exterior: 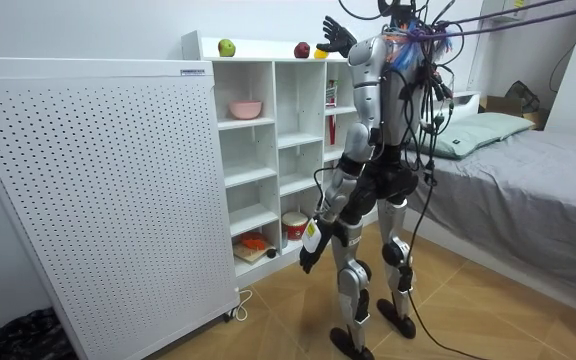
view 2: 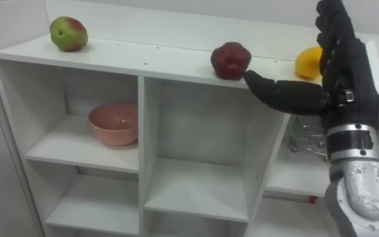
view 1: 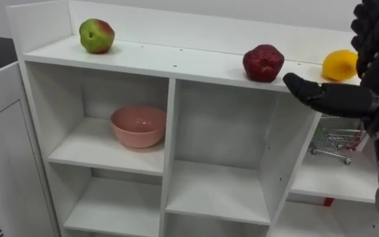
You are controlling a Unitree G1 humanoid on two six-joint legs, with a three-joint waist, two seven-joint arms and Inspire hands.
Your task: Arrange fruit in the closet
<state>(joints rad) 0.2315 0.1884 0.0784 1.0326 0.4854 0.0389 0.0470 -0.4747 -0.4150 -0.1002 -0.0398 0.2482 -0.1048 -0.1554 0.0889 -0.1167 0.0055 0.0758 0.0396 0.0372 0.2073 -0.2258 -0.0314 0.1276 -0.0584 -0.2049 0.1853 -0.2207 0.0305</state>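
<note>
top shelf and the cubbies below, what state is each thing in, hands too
green-red apple: resting on top shelf, left end
dark red fruit: on top shelf, middle
yellow fruit: on top shelf, partly behind right hand
pink bowl: upright in upper left cubby
right hand: open, raised, holding nothing
left hand: hanging low by thigh

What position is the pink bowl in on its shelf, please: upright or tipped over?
Upright: the pink bowl stands on its base, rim level and facing up, on the shelf board of the left compartment.
</note>
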